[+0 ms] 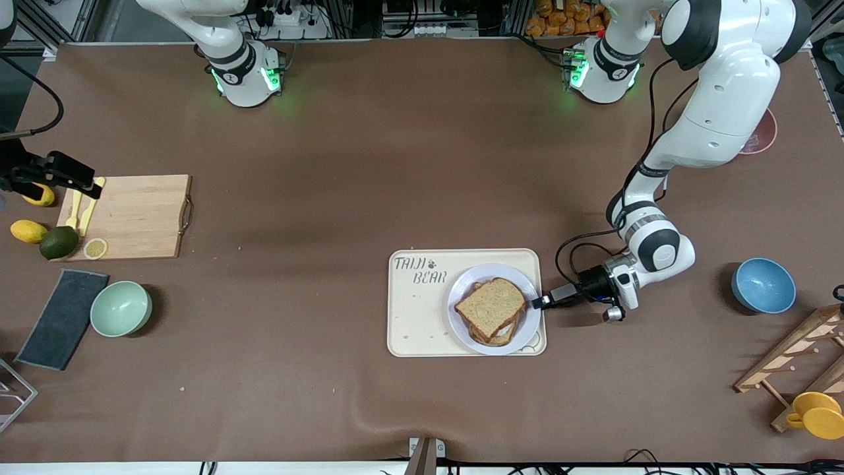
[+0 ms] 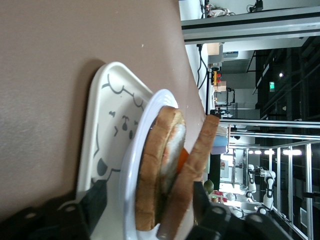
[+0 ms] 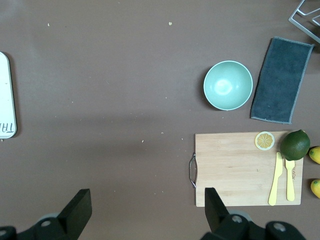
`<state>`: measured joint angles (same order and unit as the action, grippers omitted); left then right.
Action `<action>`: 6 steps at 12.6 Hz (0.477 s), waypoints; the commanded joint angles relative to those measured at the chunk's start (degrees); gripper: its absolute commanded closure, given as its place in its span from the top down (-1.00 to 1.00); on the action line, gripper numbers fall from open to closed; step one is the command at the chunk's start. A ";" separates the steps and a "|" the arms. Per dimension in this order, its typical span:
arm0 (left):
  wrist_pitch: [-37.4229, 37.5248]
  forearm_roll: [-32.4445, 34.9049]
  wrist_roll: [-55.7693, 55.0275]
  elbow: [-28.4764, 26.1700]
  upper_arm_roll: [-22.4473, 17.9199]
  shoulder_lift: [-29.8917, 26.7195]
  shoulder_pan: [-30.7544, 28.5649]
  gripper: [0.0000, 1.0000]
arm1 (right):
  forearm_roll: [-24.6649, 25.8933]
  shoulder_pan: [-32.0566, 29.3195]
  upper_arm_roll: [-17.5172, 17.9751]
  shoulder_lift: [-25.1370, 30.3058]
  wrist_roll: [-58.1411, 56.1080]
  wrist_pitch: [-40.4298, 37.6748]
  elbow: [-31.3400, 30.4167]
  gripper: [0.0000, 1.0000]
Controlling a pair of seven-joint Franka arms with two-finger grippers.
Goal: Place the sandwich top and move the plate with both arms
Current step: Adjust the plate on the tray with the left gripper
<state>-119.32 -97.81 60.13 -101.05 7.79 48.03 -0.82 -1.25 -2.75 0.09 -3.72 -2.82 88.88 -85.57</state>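
Note:
The sandwich top (image 1: 491, 305), a brown wholemeal slice, lies on the sandwich on the pale plate (image 1: 524, 282), slightly askew. In the left wrist view the sandwich top (image 2: 200, 160) leans on the egg and the lower slice (image 2: 152, 180), above the plate (image 2: 141, 125). My left gripper (image 1: 537, 302) is low at the plate's edge toward the left arm's end and is open. Its fingers (image 2: 95, 202) straddle the plate rim and the sandwich without clamping them. My right gripper (image 1: 89, 188) hangs open and empty over the edge of the cutting board; it waits there (image 3: 147, 200).
The plate sits on a cream bear tray (image 1: 415, 316). The cutting board (image 1: 132, 214) carries yellow cutlery and a lemon slice, with an avocado (image 1: 58, 242) and lemons beside it. A mint bowl (image 1: 120, 308), grey cloth (image 1: 62, 316), blue bowl (image 1: 763, 285), wooden rack (image 1: 798, 356) and yellow cup (image 1: 817, 414) stand around.

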 commanded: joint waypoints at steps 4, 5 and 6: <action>3.20 14.45 -10.35 0.41 0.03 -2.85 -5.84 1.00 | 0.99 -0.50 0.35 -0.67 -0.78 -0.46 0.93 1.00; 3.47 17.45 -12.21 1.12 0.20 -3.64 -7.51 1.00 | 0.99 -0.59 0.35 -0.67 -0.78 -0.46 0.93 1.00; 4.17 19.92 -14.75 1.73 0.47 -4.26 -8.57 1.00 | 0.90 -0.59 0.35 -0.84 -0.78 -0.46 0.93 1.00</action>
<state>-116.71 -82.53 49.67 -99.52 7.86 45.86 -6.98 -1.24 -2.77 0.04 -3.80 -2.83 88.86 -85.57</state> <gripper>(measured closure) 0.000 0.000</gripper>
